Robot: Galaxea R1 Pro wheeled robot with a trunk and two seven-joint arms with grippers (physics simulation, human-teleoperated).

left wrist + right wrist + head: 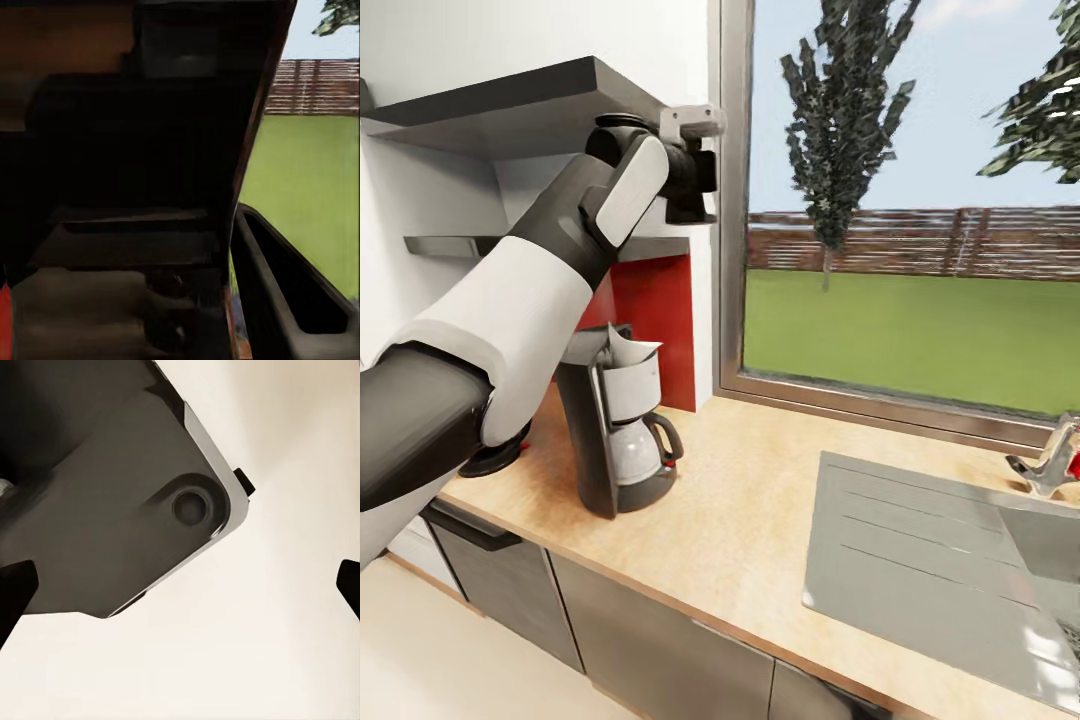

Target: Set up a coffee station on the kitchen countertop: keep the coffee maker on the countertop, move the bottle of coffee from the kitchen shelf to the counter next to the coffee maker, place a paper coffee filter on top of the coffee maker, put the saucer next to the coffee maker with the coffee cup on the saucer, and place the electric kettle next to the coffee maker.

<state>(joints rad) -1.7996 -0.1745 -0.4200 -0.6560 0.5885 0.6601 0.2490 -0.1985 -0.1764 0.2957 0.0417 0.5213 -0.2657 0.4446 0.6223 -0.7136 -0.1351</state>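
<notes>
Worktop (760, 540): pale wood, running from lower left to right, dark cabinet fronts (660, 650) below its near edge.

Coffee maker (615, 430): black, upright on the worktop at left, just in front of a red wall panel (660, 320). Glass jug with dark handle seated in its base. White paper filter (628, 350) on top, tilted, one corner raised.

Dark round item (495, 460): on the worktop left of the coffee maker, mostly hidden behind the arm; kind not determinable.

Shelves: upper grey shelf (510, 105) and lower grey shelf (450, 245) on the far wall above the coffee maker.

Left arm (530, 300): white and black, raised from lower left toward the shelves. Left gripper (690, 185) at shelf height, between the two shelves, beside the window frame (732, 200). Fingers' spread not determinable; left wrist view dark and blurred, with the held coffee bottle close up and the lawn beyond the window.

Right gripper (180, 592): fingers (16, 592) wide apart, tips at opposite edges of the right wrist view, holding nothing. Between them, pale floor and a dark grey rounded-corner part (112, 502) of the robot.

Sink (950, 560): grey metal, set in the worktop at right, ribbed drainer on its left side. Tap (1050, 460) at far right.

Window: lawn, fence and trees outside.
</notes>
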